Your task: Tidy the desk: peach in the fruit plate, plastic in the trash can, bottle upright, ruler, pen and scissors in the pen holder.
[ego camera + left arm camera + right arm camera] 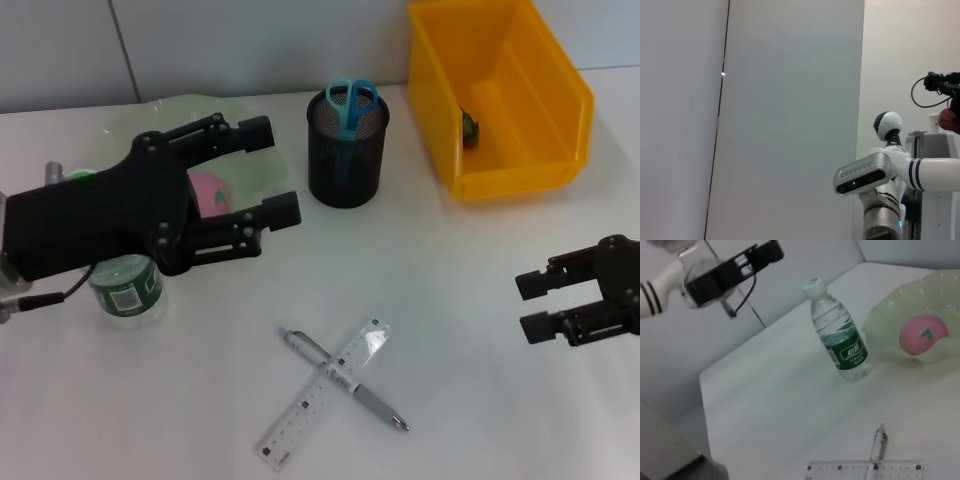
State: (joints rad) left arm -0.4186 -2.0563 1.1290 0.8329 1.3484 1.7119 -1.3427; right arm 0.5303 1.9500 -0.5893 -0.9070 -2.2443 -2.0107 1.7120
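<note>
Left hand (268, 170): raised above the desk's left side, fingers spread wide apart and holding nothing, its body covering part of the fruit plate (255, 150) and the top of the bottle (128, 288). The left wrist view shows only a wall and a robot beyond.

Right hand (532, 305): raised over the desk's right side, fingers apart, empty, well clear of all items.

Bottle: upright on the desk (480, 300) at front left, green label and cap, just beside the plate. Peach (210, 192): pink, lying in the pale green plate. Scissors (350, 105): blue handles up, standing in the black mesh pen holder (347, 150) at rear centre. Yellow bin (497, 95): rear right, with a small dark object (468, 128) inside; its nature cannot be determined.

Pen (346, 378) and clear ruler (324, 403): lying crossed on the desk at front centre, touching; the ruler appears to lie over the pen.
</note>
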